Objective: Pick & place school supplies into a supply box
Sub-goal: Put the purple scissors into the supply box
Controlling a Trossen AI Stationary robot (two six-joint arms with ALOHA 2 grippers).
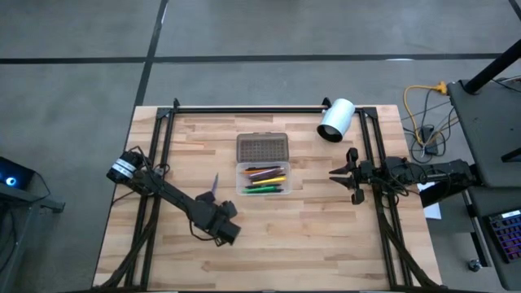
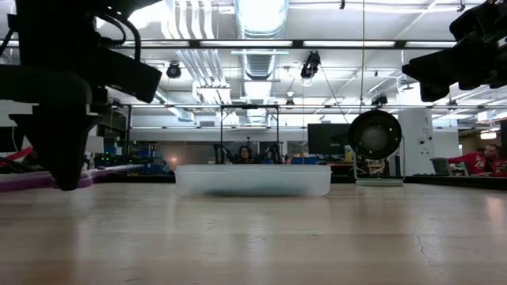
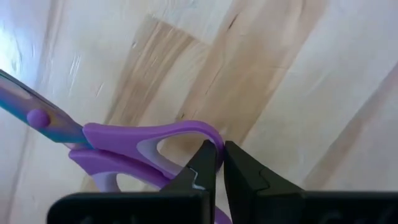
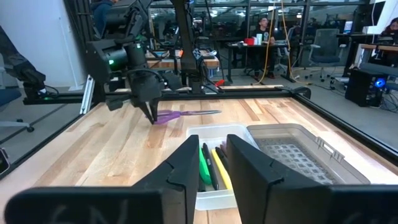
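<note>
so the left gripper [image 3: 219, 163] has its fingers pinched on the handle loop of the purple scissors [image 3: 127, 144], held just above the desk, blades pointing away, just left of the supply box [image 1: 262, 177].

- Lighting: even, bright overhead ceiling strips [image 2: 261, 43], glaring white in the low view.
- Shadows: soft and faint on the table [image 1: 326, 236].
- Focus: left wrist view soft, scissors [image 3: 124, 146] blurred; low view foreground tabletop slightly out of focus.
</note>
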